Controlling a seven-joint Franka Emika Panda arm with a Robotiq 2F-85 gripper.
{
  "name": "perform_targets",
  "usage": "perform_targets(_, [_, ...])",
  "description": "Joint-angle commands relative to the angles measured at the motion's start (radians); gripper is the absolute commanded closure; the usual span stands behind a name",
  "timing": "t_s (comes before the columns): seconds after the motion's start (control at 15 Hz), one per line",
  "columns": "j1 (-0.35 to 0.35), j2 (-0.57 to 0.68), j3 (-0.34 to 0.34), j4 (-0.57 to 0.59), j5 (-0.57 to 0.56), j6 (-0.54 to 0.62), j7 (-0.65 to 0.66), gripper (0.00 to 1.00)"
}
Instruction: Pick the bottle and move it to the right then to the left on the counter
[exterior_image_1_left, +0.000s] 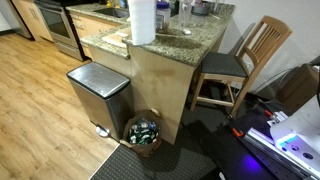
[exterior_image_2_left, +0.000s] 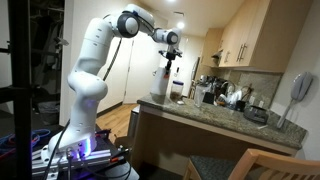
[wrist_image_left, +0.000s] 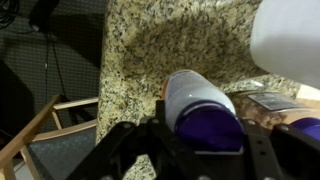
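Note:
In the wrist view the bottle (wrist_image_left: 195, 95), pale with a reddish-brown tint at its edge and a dark purple cap, sits between my gripper's (wrist_image_left: 205, 128) two black fingers. The gripper is shut on it at the cap end. The speckled granite counter (wrist_image_left: 150, 40) lies below, with the bottle's shadow on it. In an exterior view the gripper (exterior_image_2_left: 172, 68) hangs over the counter (exterior_image_2_left: 215, 112), well above it and next to the white paper towel roll (exterior_image_2_left: 160, 83). The bottle is too small to make out there.
The paper towel roll (exterior_image_1_left: 142, 20) and a clear glass container (exterior_image_1_left: 186, 14) stand on the counter (exterior_image_1_left: 150, 48); the roll fills the wrist view's upper right (wrist_image_left: 290, 40). A steel trash bin (exterior_image_1_left: 98, 95), a basket of bottles (exterior_image_1_left: 143, 132) and a wooden chair (exterior_image_1_left: 245, 60) stand beside the counter.

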Motion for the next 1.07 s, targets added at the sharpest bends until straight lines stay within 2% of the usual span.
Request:
perform_targets(0.0, [0.035, -0.123, 0.042, 0.033, -0.039, -0.115, 0.065, 0.75])
perform_targets(0.07, [0.048, -0.157, 0.061, 0.044, -0.061, -0.132, 0.087, 0.75])
perform_targets(0.13, [0.023, -0.103, 0.052, 0.037, -0.028, -0.092, 0.054, 0.50])
perform_targets(0.27, [0.035, -0.161, 0.077, 0.047, -0.047, -0.123, 0.086, 0.50])
perform_targets(0.33, [0.037, -0.173, 0.081, 0.047, -0.050, -0.130, 0.090, 0.75])
perform_targets(0.53, [-0.002, -0.125, 0.009, -0.039, -0.032, -0.035, 0.048, 0.75])
perform_targets(0.8, [-0.072, -0.052, -0.025, -0.130, 0.054, 0.077, -0.016, 0.75])
perform_targets(1.0, [-0.091, -0.015, -0.026, -0.197, 0.153, 0.062, -0.082, 0.75])
